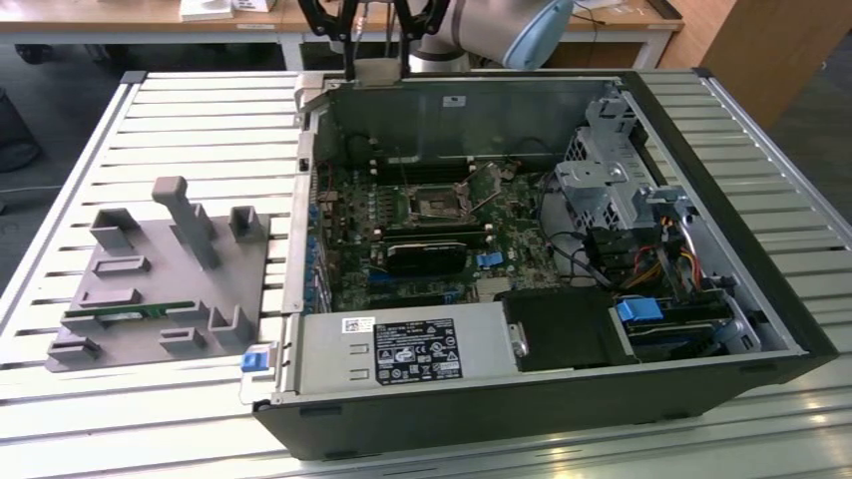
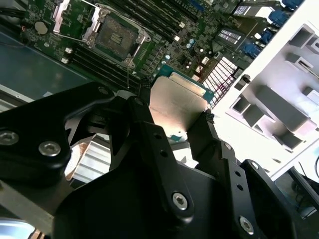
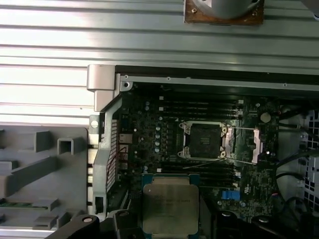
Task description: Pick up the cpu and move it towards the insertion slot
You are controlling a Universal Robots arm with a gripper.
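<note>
Exterior view: the gripper (image 1: 371, 45) hangs at the top centre of the frame, above the far wall of the open computer case (image 1: 745, 299). The insertion slot (image 1: 438, 203) sits on the green board near the frame's centre. A grey holder tray (image 1: 160, 289) lies at the left.

Second wrist view: the black fingers (image 2: 149, 134) clench the cpu (image 2: 178, 104) by its edges; the slot (image 2: 115, 36) lies at upper left.

First wrist view: the cpu (image 3: 169, 203) is at bottom centre, the slot (image 3: 203, 141) above it and slightly right.

Cpu (image 3: 167, 204) near (above) insertion slot (image 3: 205, 140).
</note>
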